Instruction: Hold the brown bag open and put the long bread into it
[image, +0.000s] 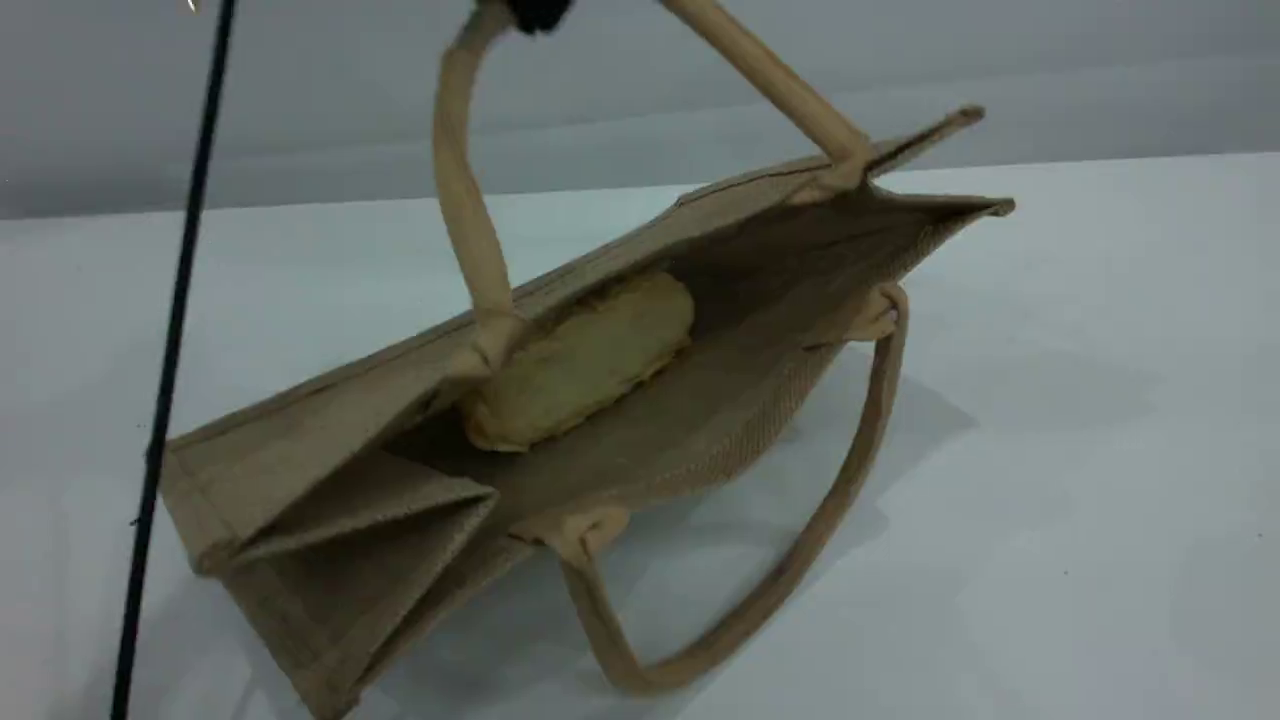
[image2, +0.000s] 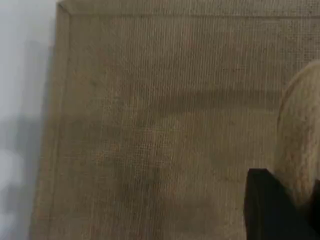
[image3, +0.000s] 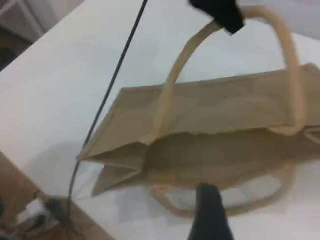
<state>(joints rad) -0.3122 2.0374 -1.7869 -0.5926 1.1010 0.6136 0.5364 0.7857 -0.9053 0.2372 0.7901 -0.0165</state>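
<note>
The brown bag (image: 330, 440) lies tilted on the white table with its mouth gaping toward the camera. Inside it rests the long bread (image: 585, 360), pale golden, against the far wall. My left gripper (image: 540, 10) is shut on the bag's upper handle (image: 455, 190) at the scene's top edge and holds that loop up. The right wrist view shows the same grip (image3: 222, 12). The left wrist view shows the bag's weave (image2: 150, 130) and one black fingertip (image2: 270, 210). The lower handle (image: 800, 560) lies on the table. My right gripper (image3: 210, 215) hovers open before the bag, holding nothing.
A black cable (image: 170, 350) hangs down at the scene's left, just beside the bag's near corner. In the right wrist view the table edge (image3: 30, 160) runs at the lower left, with clutter beyond it. White tabletop (image: 1100, 450) stretches right of the bag.
</note>
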